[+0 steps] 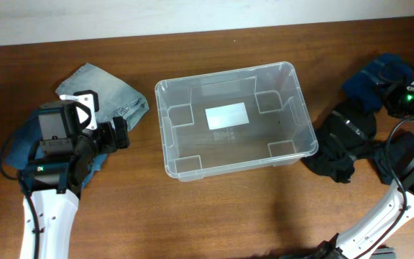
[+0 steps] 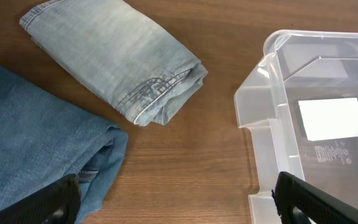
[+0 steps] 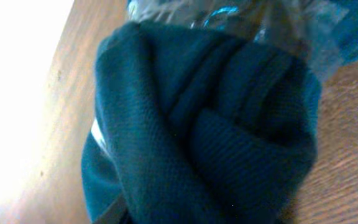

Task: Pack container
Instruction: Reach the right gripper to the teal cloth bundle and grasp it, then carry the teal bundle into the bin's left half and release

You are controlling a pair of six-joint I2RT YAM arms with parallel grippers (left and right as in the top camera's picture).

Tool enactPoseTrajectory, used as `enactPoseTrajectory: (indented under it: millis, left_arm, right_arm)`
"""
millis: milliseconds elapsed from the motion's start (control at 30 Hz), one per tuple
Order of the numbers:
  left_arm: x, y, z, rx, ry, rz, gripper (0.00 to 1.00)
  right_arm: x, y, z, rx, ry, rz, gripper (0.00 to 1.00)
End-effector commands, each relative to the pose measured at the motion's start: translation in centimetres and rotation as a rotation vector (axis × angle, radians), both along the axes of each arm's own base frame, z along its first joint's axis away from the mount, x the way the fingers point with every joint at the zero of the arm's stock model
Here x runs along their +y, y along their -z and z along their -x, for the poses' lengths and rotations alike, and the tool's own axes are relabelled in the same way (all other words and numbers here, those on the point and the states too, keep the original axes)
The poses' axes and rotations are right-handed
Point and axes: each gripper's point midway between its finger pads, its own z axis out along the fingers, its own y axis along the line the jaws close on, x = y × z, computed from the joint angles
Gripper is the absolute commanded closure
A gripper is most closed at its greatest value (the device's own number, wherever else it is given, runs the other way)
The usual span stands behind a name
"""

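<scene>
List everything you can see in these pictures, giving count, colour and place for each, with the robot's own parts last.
Clear plastic rectangular bin: one, see-through, table centre.
White rectangular label: one, white, on the bin's floor.
Folded light-blue denim garment: one, pale blue, left of the bin.
Darker blue denim garment: one, mid blue, far left, partly under the left arm.
Black crumpled garments: two, black, right of the bin.
Dark teal knit garment: one, far right, towards the back.
Brown wooden table: one, brown, under everything.
Left gripper: one, black, open, between denim and bin.
Right gripper: one, at the teal garment; open or shut unclear.
</scene>
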Motion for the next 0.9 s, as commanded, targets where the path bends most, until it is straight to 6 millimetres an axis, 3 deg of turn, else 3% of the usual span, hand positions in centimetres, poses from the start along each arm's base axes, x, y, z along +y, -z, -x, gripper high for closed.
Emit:
enactPoseTrajectory:
  millis: [0,200,333,500,633,733,867]
  left_arm:
    - [0.5,-0.8,-0.3,-0.023,-0.008,-0.037,0.00]
    - [0.6,-0.8,-0.3,-0.023,-0.014,-0.044,0.01]
    - [0.6,-0.8,-0.3,-0.022,-0.014,-0.044,0.00]
    - [0.6,-0.8,-0.3,-0.022,-0.014,-0.044,0.01]
    - [0.6,-0.8,-0.3,-0.022,-0.014,-0.044,0.01]
    - [0.6,-0.8,-0.3,-0.022,-0.014,-0.044,0.01]
    - [0.6,-0.8,-0.3,-0.022,-0.014,-0.044,0.01]
  right_arm:
    - [1.1,-1.2,-0.9,-0.040,-0.050,-0.012,0.75]
    - [1.8,-10.1,-1.8,-0.162,-0.102,0.103,0.91]
    - [5.5,-16.8,-1.3,-0.224,-0.210,0.212,0.91]
    - [13.5,-24.0,0.8,-0.302,-0.408,0.345,0.91]
    - [21.6,-27.7,3.8,-0.351,-0.615,0.415,0.91]
    - [28.3,-28.4,6.3,-0.363,-0.806,0.433,0.90]
    - [36.1,-26.9,8.8,-0.322,-1.014,0.355,0.90]
